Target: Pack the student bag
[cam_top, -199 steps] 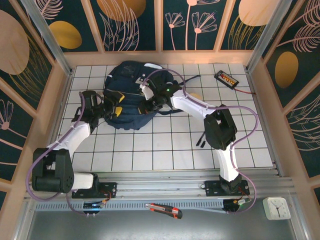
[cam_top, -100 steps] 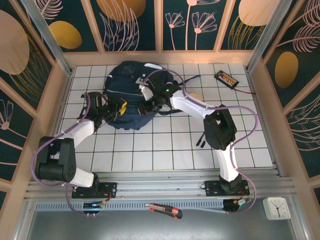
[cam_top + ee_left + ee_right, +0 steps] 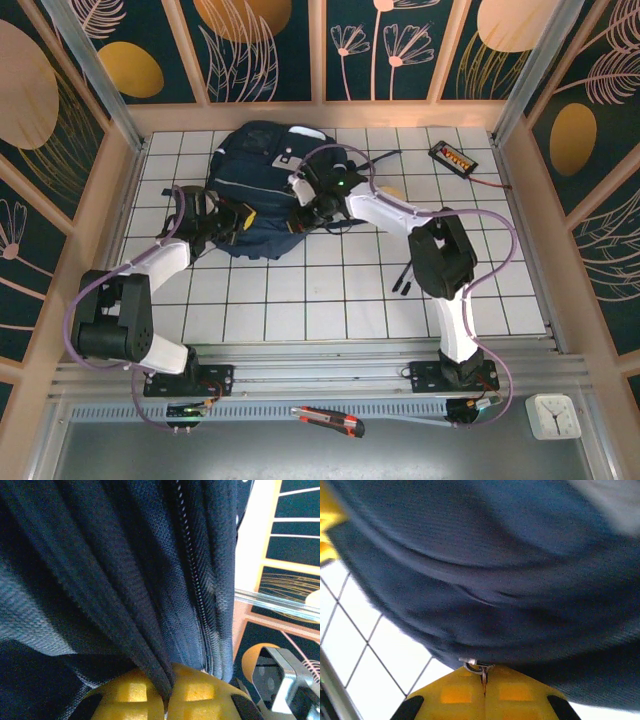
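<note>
Dark navy student bag (image 3: 255,190), white patches. White-tiled surface (image 3: 330,290), dark grid lines. Yellow fingers on left tool (image 3: 167,697) and right tool (image 3: 485,692). Black-orange gadget (image 3: 452,157) at 1 o'clock.

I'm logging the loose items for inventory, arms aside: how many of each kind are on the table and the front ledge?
student bag: 1
black device with orange panel: 1
thin black sticks: 2
red and black utility knife: 1
white clock: 1
round tan object: 1
Total: 7
</note>
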`<state>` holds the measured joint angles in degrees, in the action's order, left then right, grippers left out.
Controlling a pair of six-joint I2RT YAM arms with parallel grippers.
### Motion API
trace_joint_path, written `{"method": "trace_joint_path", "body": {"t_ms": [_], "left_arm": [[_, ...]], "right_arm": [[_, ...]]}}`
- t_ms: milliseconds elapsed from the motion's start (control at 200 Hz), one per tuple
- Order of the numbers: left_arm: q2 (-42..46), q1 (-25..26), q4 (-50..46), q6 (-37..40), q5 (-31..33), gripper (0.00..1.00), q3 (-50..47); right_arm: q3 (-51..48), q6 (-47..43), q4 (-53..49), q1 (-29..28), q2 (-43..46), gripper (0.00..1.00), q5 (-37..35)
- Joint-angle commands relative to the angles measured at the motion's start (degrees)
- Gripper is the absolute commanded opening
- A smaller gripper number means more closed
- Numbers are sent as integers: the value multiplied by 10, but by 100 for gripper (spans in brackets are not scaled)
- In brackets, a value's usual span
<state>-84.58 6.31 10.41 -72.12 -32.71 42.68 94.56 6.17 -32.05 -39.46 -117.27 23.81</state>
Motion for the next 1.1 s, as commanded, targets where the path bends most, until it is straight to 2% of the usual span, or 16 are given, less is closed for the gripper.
{"method": "trace_joint_path", "body": {"t_ms": [0,160,230,385,726,1096], "left_arm": [[24,-3,-18,34,3,0,-7],[34,-3,-41,57,3,0,-3],[40,-3,-55,69,5,0,0],[48,-3,-72,88,-1,0,-1],[65,-3,-113,124,-4,0,-9],[62,-3,-114,124,-14,0,-13]], "right_arm": [[-18,-32,-47,48,45,0,-53],[-8,-60,-53,78,39,0,-76],[4,-66,-46,113,26,0,-78],[74,-82,-47,150,-33,0,-80],[249,-105,-71,191,-157,0,-83],[282,-89,-52,222,-189,0,-43]]}}
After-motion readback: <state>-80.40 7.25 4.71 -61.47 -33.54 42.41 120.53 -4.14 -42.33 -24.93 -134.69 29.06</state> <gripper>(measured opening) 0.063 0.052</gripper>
